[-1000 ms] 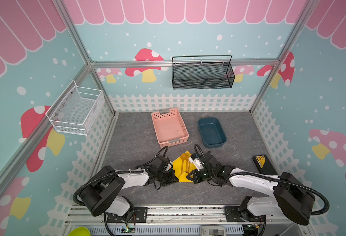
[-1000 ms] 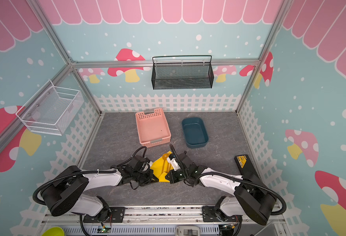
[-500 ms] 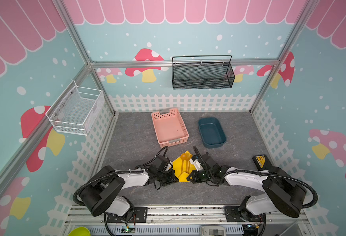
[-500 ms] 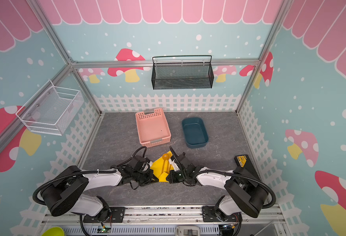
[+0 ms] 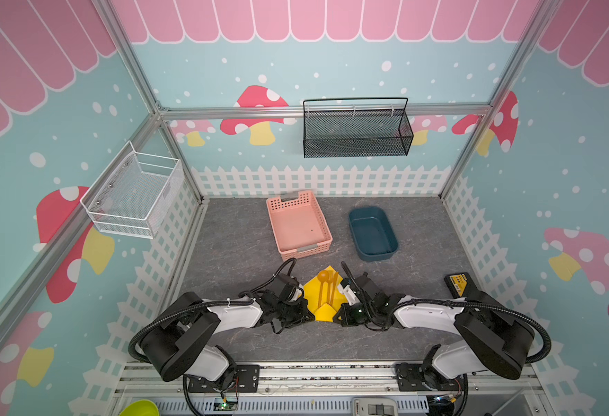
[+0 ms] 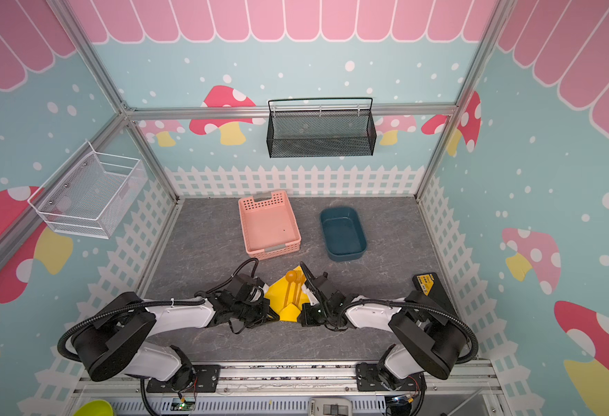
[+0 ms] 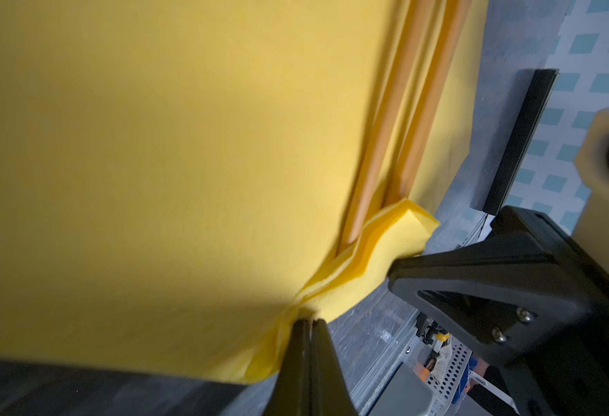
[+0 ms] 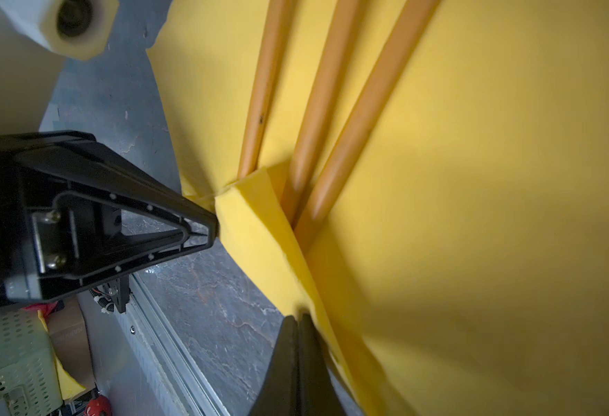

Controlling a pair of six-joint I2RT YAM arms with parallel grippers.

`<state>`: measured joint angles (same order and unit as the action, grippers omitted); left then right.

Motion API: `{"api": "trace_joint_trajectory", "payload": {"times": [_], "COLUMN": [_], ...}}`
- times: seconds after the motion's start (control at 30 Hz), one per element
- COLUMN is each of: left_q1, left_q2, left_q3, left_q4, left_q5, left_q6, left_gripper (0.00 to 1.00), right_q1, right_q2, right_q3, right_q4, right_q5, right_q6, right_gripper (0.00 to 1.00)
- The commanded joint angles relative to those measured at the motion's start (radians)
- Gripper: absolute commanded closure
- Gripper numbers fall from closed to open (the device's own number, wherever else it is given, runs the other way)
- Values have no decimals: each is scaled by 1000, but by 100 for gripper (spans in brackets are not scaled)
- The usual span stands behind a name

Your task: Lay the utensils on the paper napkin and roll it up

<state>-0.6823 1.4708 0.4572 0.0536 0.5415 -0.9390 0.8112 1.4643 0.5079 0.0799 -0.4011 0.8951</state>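
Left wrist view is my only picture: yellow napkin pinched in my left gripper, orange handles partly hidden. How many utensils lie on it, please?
Observer: Three utensils lie side by side on the paper napkin; the right wrist view shows all three handles.
Operator: Does the other arm hold the napkin too?
Observer: Yes, the right gripper is shut on its edge, beside the folded corner.
Operator: Which way do the eating ends point?
Observer: In both top views the spoon has its bowl toward the pink basket.

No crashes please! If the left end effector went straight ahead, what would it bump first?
Likely the paper napkin the left end effector pinches, then the utensils' handles; depth is unclear.
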Motion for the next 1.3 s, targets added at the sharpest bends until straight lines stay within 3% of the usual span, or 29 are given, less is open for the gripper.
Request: {"api": "trace_joint_trajectory", "payload": {"times": [0.0,0.33,1.27], "left_q1": [-3,-2,14], "left_q2": [9,-9,10], "left_q3": [3,9,-6], "left_q4": [-63,-117,-156], "left_q5": [-54,-76,-93], "left_q6": [-6,9,9], "left_gripper": [97,97,98], "right_q1": [-4,-7,-36], "right_q2": [24,66,-37], "right_q3": [-8,-16,-101], "right_q4": [6,-45,-167], "right_q5": [15,30,80], "right_q6": [7,2,-28], "right_gripper": [100,100,100]}}
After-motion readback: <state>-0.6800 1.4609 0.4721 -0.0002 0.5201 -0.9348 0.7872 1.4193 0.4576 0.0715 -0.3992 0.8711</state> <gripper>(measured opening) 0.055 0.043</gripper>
